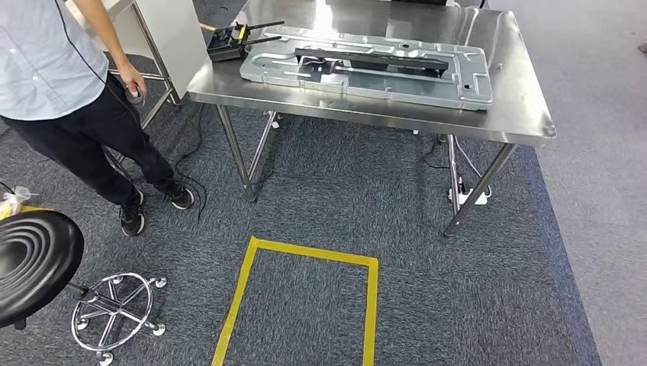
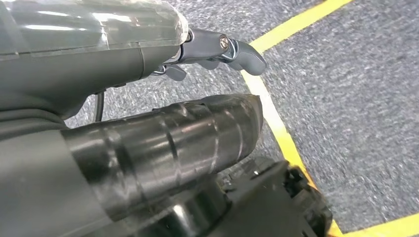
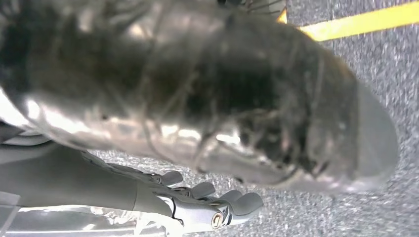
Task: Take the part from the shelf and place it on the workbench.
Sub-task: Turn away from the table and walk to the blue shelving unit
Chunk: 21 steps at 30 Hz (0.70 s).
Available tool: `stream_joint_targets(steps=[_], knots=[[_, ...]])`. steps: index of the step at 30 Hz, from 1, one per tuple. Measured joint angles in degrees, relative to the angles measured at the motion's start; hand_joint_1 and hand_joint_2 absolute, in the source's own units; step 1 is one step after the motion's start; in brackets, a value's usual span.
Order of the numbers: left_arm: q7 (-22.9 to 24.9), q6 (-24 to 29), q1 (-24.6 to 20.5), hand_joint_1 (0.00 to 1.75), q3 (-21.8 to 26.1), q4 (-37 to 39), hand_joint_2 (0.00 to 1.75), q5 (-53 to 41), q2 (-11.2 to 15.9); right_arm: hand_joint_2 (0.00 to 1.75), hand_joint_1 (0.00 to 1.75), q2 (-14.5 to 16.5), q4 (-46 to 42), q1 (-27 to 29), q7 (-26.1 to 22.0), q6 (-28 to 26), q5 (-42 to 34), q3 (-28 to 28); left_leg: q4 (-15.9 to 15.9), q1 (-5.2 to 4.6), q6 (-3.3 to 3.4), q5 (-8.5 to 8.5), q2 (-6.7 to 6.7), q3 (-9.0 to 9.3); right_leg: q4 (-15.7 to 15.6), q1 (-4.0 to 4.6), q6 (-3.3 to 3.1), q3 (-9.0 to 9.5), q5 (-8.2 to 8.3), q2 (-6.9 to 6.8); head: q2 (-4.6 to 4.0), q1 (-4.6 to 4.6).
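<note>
A large grey stamped metal part lies flat on the steel workbench, with a long black piece resting along its top. Both my arms hang at my sides above the carpet, far from the bench. My left hand holds nothing; its fingers reach out loosely over the yellow tape. My right hand is also empty, and its fingers lie apart just above the carpet.
A person stands at the left by a white cabinet. A black stool is near my left. A yellow tape square marks the carpet before the bench. A black device with antennas sits on the bench corner.
</note>
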Motion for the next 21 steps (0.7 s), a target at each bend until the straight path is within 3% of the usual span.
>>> stream_joint_targets(steps=[1, 3, 5, 6, 7, 8, 10, 12, 15, 16, 17, 19, 21], knots=[[0.0, 0.0, 0.0, 0.0, 0.0, 0.0, 0.0, 0.0, 0.0, 0.0, 0.0, 0.0, 0.0, 0.0, -0.2, 0.0, 0.1, 0.0, -0.2, 0.09, 0.5, 0.5, 0.09, -0.28, 0.8, -0.07, 0.33, -0.37, -0.89, 0.05, 0.0, 0.03], [0.0, 0.2, -0.1, 0.0, 0.1, 0.0, 0.0, 0.0, 0.0, 0.0, 0.0, 0.0, 0.0, 0.0, -0.4, 0.0, 0.3, 0.0, -0.4, 0.19, 1.32, 1.45, 0.26, -1.14, 5.7, -0.23, 0.81, -2.26, -4.98, 0.13, 0.0, 0.08], [0.0, 0.2, 0.0, 0.0, 0.1, 0.0, 0.0, 0.0, 0.0, 0.0, 0.0, 0.0, 0.0, 0.1, -0.4, 0.0, 0.3, 0.0, -0.1, 0.05, 1.6, 2.11, 0.3, -2.24, 12.9, -0.25, 1.2, -4.72, -9.32, 0.11, 0.0, 0.09], [0.0, 0.3, 0.1, 0.0, 0.2, 0.0, 0.0, 0.0, 0.0, 0.0, 0.0, 0.0, 0.0, 0.1, -0.4, 0.0, 0.4, 0.0, 0.1, -0.01, 1.58, 2.38, 0.32, -2.8, 15.0, -0.26, 1.32, -5.1, -10.16, 0.11, 0.0, 0.08], [0.0, 0.3, 0.1, 0.0, 0.2, 0.0, 0.0, 0.0, 0.0, 0.0, 0.0, 0.1, 0.0, 0.1, -0.4, 0.0, 0.5, 0.0, 0.4, -0.04, 1.52, 2.58, 0.33, -3.33, 15.1, -0.26, 1.35, -4.45, -9.9, 0.11, 0.0, 0.08], [0.0, 0.3, 0.1, 0.0, 0.2, 0.0, 0.0, 0.0, 0.0, 0.0, 0.0, 0.1, 0.0, 0.1, -0.5, 0.0, 0.5, 0.0, 0.7, -0.06, 1.44, 2.72, 0.32, -3.79, 12.8, -0.25, 1.29, -2.62, -8.67, 0.1, 0.0, 0.08], [0.0, 0.3, 0.1, 0.0, 0.2, 0.0, 0.0, 0.0, 0.0, 0.0, 0.0, 0.0, 0.0, 0.0, -0.5, 0.0, 0.6, 0.0, 1.4, -0.15, 1.19, 2.87, 0.3, -4.47, 4.8, -0.13, 0.85, 2.5, -5.9, 0.1, 0.0, 0.09], [-0.1, 0.4, 0.1, 0.0, 0.2, 0.0, 0.0, 0.1, 0.0, 0.0, 0.0, 0.0, 0.0, 0.0, -0.8, 0.0, 0.6, 0.1, 1.9, -0.33, 0.7, 3.04, 0.3, -4.93, -0.2, 0.13, 0.16, 5.08, -4.83, 0.12, 0.0, 0.07], [-0.5, 0.5, -0.1, 0.0, 0.4, 0.0, 0.0, 0.1, 0.0, 0.0, 0.0, 0.1, 0.0, -0.1, -1.1, 0.1, 0.6, 0.1, 1.9, -0.34, -0.35, 3.46, 0.25, -5.25, -1.0, 0.13, -0.91, 4.81, -4.21, 0.09, 0.0, 0.07], [-0.6, 0.5, -0.1, 0.0, 0.4, 0.0, 0.0, 0.1, 0.0, 0.0, 0.0, 0.1, 0.0, -0.1, -1.1, 0.1, 0.6, 0.0, 2.5, -0.28, -0.69, 2.89, 0.16, -5.56, -1.2, -0.03, -1.36, 4.68, -3.83, 0.03, 0.0, 0.05], [-0.7, 0.5, -0.1, 0.0, 0.4, 0.0, 0.0, 0.1, 0.0, 0.0, 0.0, 0.1, 0.0, -0.1, -1.2, 0.1, 0.6, 0.0, 4.0, -0.21, -0.99, 1.58, 0.07, -6.24, -1.4, -0.21, -1.79, 4.46, -3.43, -0.04, 0.0, 0.0], [-0.7, 0.6, 0.0, 0.0, 0.6, 0.0, 0.0, 0.1, 0.0, 0.0, 0.0, 0.1, 0.0, -0.1, -1.3, 0.4, 0.6, 0.0, 10.3, 0.08, -1.51, -2.79, -0.05, -8.77, -1.5, -0.23, -2.29, 3.75, -2.83, -0.11, 0.0, -0.08], [-0.7, 0.6, 0.0, 0.0, 0.7, 0.0, 0.0, 0.1, 0.0, 0.0, 0.0, 0.1, 0.0, -0.1, -1.4, 0.9, 0.6, 0.0, 16.5, 0.35, -1.92, -5.74, -0.05, -10.89, -1.3, -0.17, -2.27, 2.97, -2.4, -0.08, 0.0, -0.1]])
